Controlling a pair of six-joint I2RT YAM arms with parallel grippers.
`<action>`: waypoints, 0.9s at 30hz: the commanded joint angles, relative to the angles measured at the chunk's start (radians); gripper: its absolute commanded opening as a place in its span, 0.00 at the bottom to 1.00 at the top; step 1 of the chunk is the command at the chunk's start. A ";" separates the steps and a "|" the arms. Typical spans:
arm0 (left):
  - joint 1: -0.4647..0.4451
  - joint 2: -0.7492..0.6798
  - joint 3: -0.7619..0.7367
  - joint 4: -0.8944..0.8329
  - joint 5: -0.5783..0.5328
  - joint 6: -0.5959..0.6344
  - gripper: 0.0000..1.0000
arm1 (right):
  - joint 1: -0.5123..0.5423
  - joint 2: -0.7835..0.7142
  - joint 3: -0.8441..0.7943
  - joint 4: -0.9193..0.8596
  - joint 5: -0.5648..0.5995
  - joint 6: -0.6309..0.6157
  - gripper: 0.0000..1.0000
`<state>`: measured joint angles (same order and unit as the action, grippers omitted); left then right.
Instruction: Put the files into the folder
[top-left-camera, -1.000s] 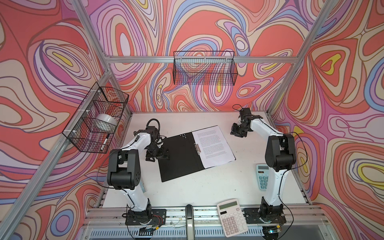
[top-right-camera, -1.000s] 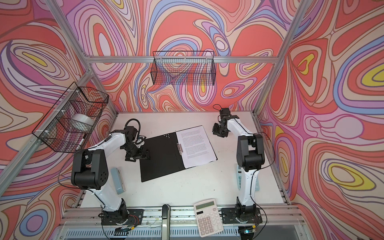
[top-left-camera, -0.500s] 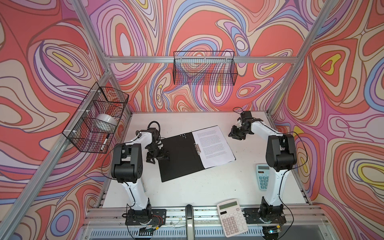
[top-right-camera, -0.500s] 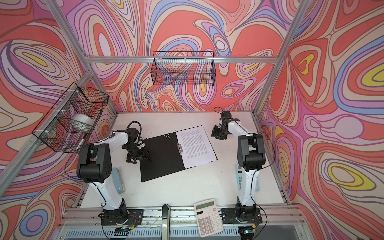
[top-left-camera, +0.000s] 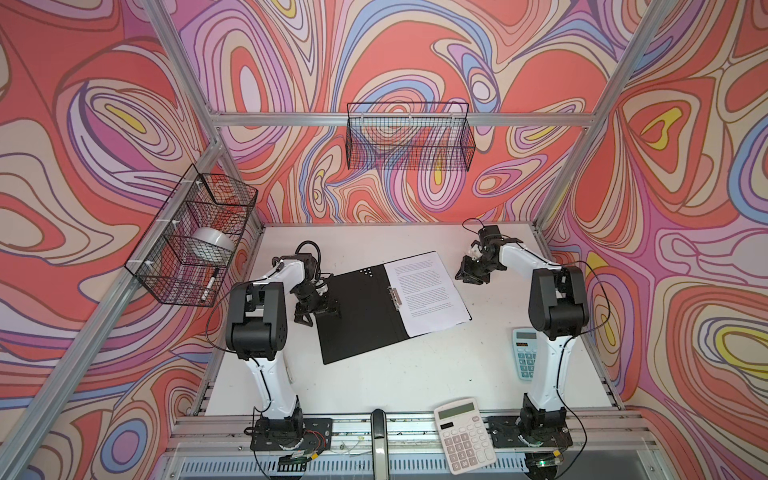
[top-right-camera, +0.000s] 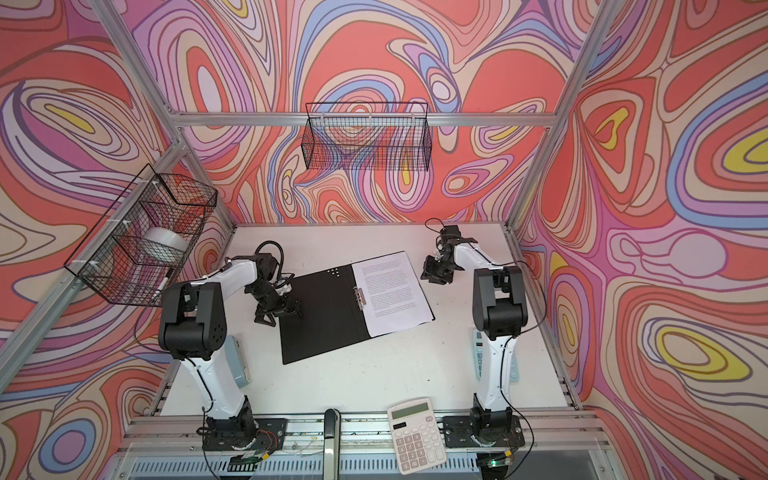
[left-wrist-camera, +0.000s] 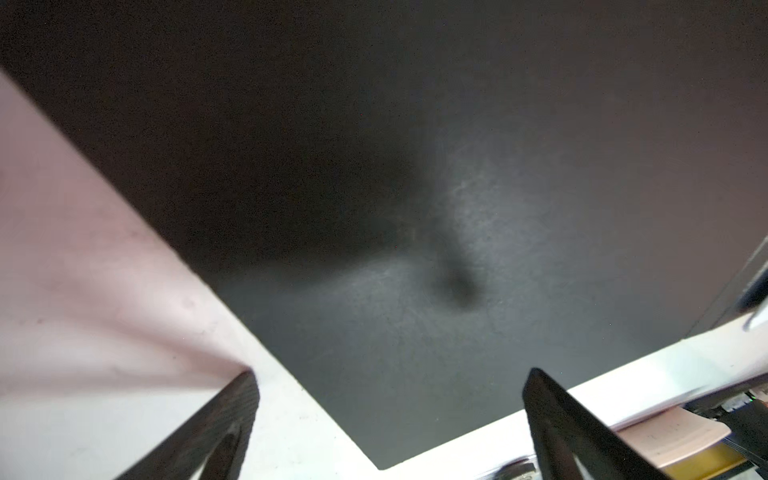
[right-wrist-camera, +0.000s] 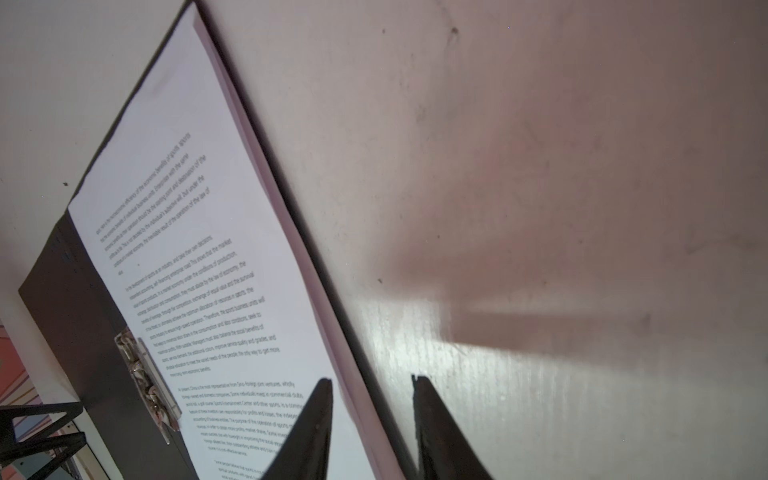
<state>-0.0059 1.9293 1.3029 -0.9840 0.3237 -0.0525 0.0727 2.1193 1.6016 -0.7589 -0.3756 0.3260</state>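
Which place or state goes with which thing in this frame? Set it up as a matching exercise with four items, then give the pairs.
Things:
1. files
2. white calculator
3. white roll
4. left gripper

Places or states:
a. inside the wire basket on the left wall
b. at the front edge of the table
c. on the right half of the open folder
d. over the folder's left edge, jaws open

Pairs: 1-c, 2-b, 3-a, 4-d
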 joint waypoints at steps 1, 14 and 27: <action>0.001 0.054 0.013 0.029 0.080 0.033 1.00 | -0.003 0.004 -0.013 -0.050 0.010 -0.026 0.35; 0.001 0.085 0.072 0.064 0.184 0.062 1.00 | -0.003 -0.053 -0.079 -0.123 -0.037 -0.034 0.34; 0.004 0.096 0.084 0.091 0.269 0.032 1.00 | -0.001 -0.096 -0.159 -0.156 0.014 -0.035 0.34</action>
<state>-0.0010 1.9919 1.3880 -0.9264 0.5400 -0.0189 0.0673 2.0499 1.4593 -0.8967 -0.3859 0.3000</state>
